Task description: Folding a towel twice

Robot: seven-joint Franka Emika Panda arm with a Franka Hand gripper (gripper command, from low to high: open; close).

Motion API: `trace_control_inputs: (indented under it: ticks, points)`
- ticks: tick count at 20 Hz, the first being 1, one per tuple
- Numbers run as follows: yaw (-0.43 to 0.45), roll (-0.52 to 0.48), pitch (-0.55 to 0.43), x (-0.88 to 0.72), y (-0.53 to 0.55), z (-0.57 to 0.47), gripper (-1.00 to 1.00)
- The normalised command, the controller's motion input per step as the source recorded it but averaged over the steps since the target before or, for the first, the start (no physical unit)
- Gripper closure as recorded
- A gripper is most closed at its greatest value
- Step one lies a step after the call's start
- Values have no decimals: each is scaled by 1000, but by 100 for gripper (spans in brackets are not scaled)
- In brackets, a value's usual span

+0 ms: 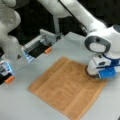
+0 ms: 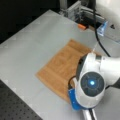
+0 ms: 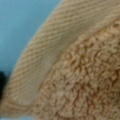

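towel point(image 1: 66, 87) spread flat on table point(image 1: 17, 105), jaws low on its corner

Both front views high, angled down from opposite sides onto the towel point(image 1: 67, 88), wrist view pressed close against it

Grey tabletop point(image 1: 20, 105), black dark backdrop behind it, perforated black board point(image 2: 15, 107) at the table's near edge

arm point(image 2: 95, 82) covers flat towel's point(image 2: 60, 67) right corner.
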Motion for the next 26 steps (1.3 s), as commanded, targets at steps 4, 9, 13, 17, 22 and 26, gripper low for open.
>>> trace_control_inputs:
  ticks: [4, 9, 13, 17, 22, 26]
  points:
    - [-95, -54, -150, -207, -31, -110, 100]
    - [-104, -57, -148, -186, -86, -83, 100]
    - [-98, -71, -83, -246, -148, 39, 100]
    - [-82, -76, 11, -387, -257, 290, 100]
    - [-120, -36, -33, -463, -262, 245, 100]
    - [-180, 34, -146, -499, -247, 90, 100]
